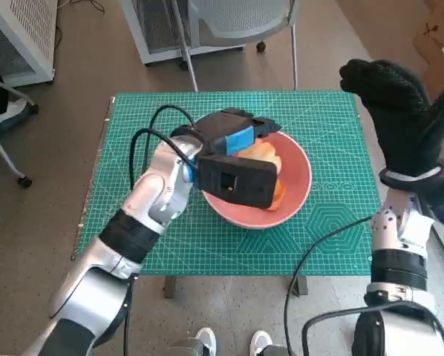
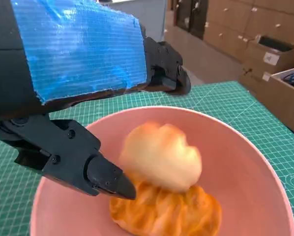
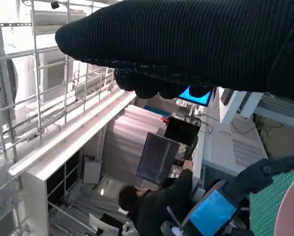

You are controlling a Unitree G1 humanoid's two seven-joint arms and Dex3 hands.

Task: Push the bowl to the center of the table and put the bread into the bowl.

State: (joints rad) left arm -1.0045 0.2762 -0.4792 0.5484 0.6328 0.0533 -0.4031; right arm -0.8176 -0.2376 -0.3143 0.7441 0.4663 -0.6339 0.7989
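A: Where is the bread (image 2: 161,157) sitting?

B: Inside the pink bowl (image 1: 300,182), which rests near the middle of the green cutting mat (image 1: 322,237) on the table. A paler piece lies on top of an orange-brown one.

A: And the left hand (image 1: 233,144)?

B: Over the bowl's rim at about 10 o'clock, fingers (image 2: 95,169) spread above the bread and holding nothing.

A: The right hand (image 1: 400,111)?

B: Raised off the table's edge at 3 o'clock, well apart from the bowl, gloved fingers up and loosely apart, nothing in it. A person (image 3: 154,206) sits at a monitor in the background.
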